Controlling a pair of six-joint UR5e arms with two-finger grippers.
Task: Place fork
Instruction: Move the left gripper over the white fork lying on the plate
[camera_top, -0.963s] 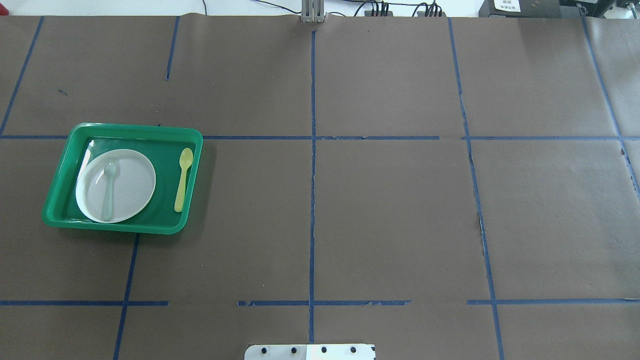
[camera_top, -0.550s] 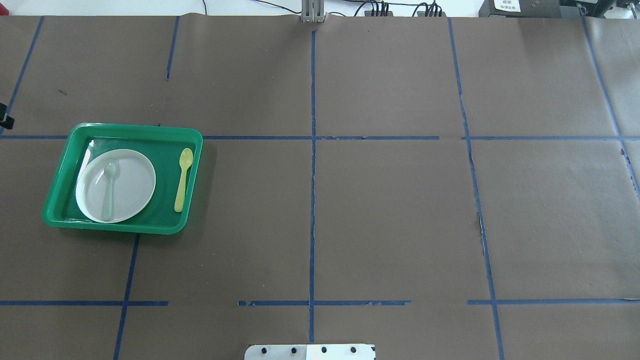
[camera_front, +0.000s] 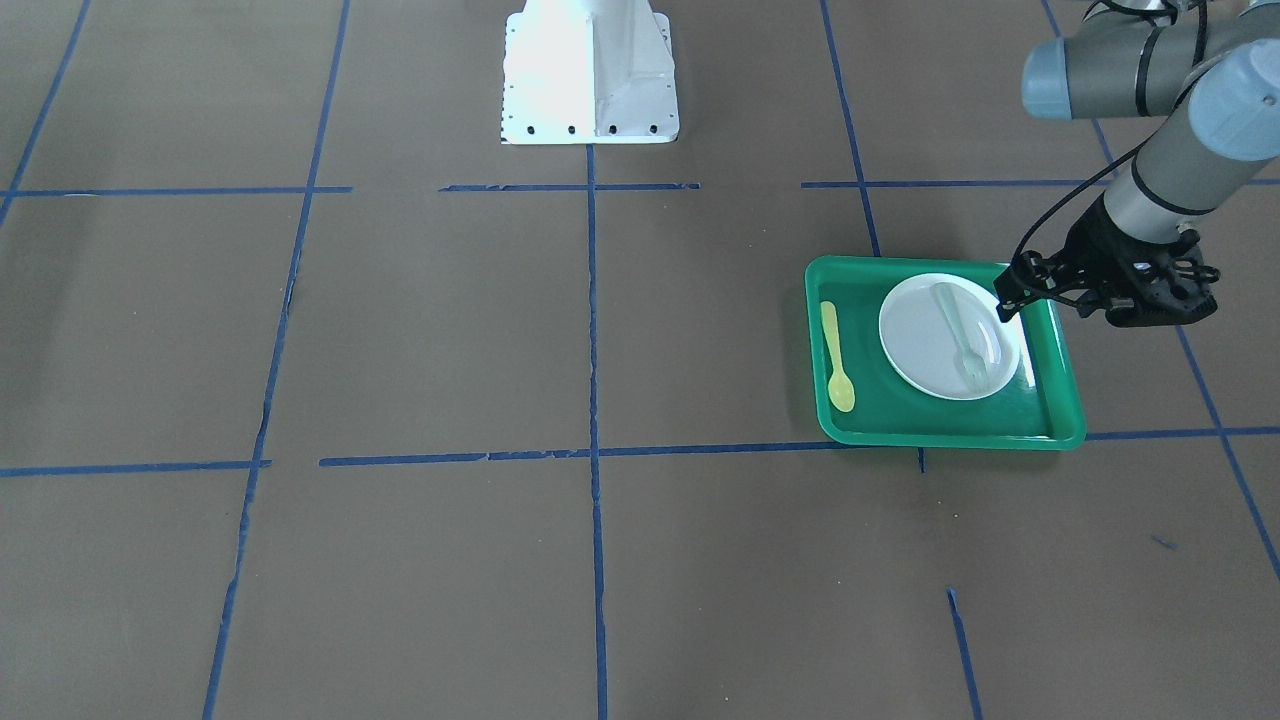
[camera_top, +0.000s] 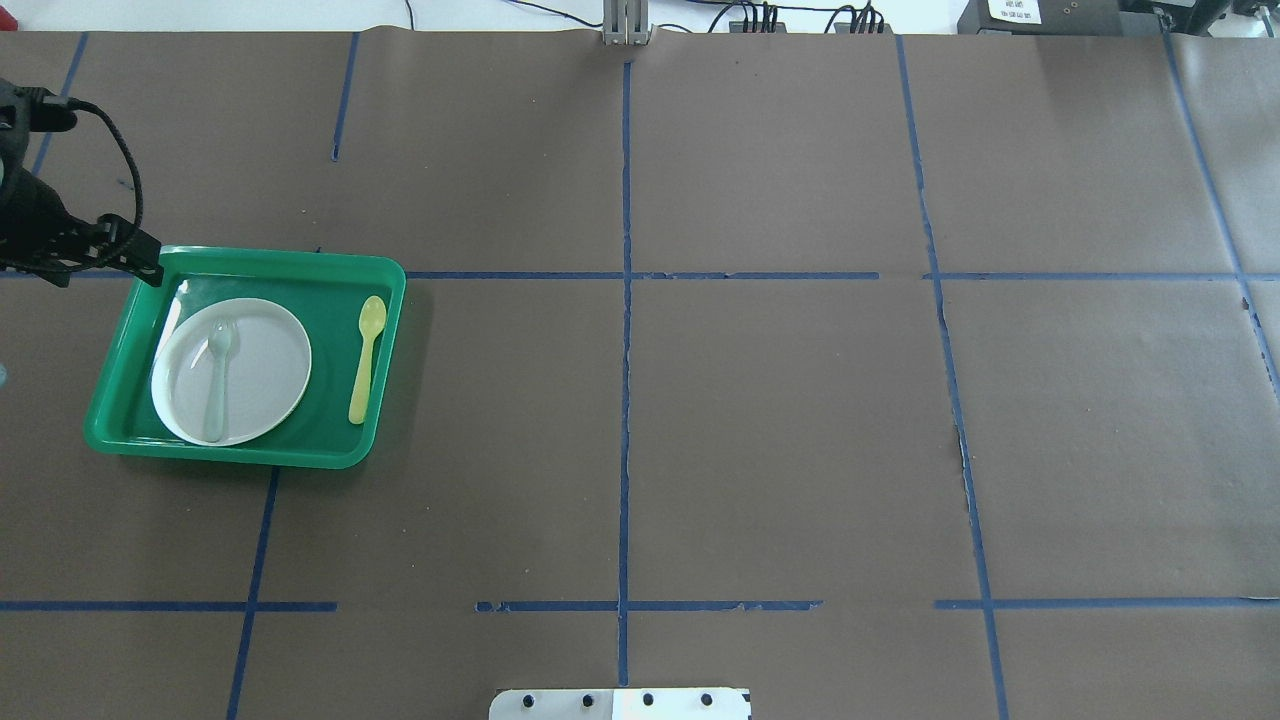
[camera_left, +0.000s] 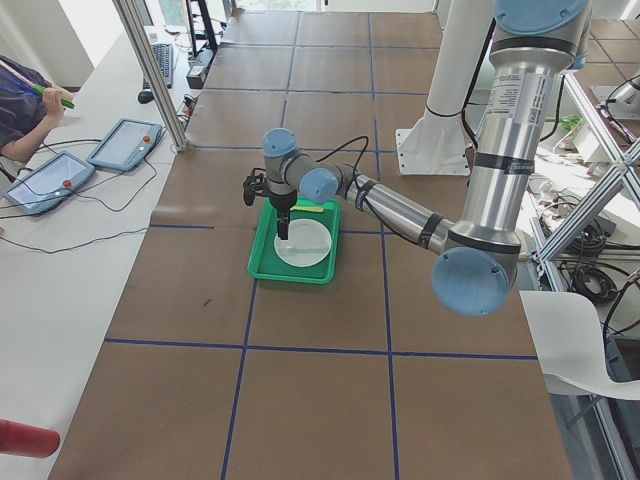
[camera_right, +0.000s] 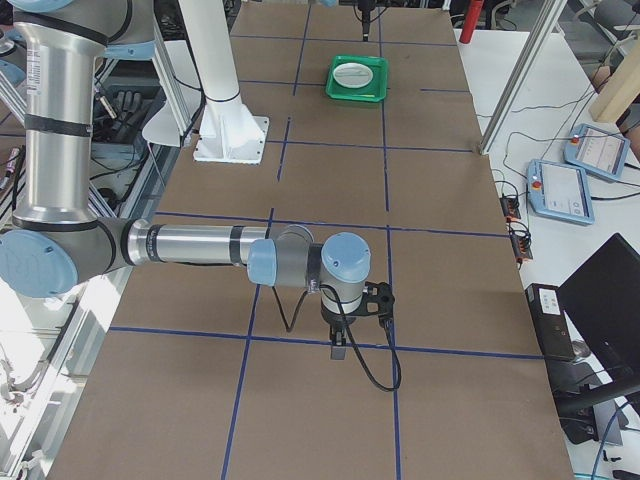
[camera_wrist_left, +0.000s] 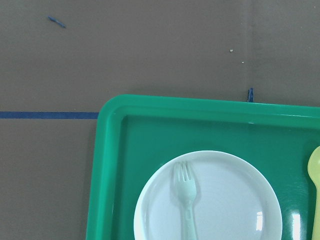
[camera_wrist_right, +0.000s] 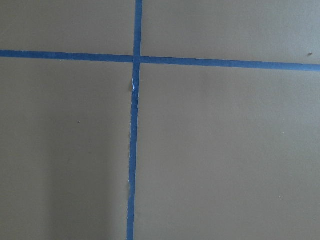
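The fork (camera_top: 216, 385) is slim, pale and translucent. It lies on a white plate (camera_top: 270, 370) in a green tray (camera_top: 250, 257), tines toward the far side. It also shows in the front view (camera_front: 962, 335) and the left wrist view (camera_wrist_left: 186, 200). My left gripper (camera_top: 148, 268) hangs over the tray's far left corner, above and apart from the fork. It looks open and empty, as in the front view (camera_front: 1006, 297). My right gripper (camera_right: 338, 352) shows only in the exterior right view, over bare table far from the tray. I cannot tell whether it is open.
A yellow spoon (camera_top: 366, 360) lies in the tray to the right of the plate. A plain white strip of glare lies on the tray by the plate's left edge. The robot base (camera_top: 620, 703) is at the near middle. Blue tape lines cross the brown table.
My left gripper has come into the overhead view from the left edge and moved to the tray's far left corner. The fork, plate and spoon have not moved.
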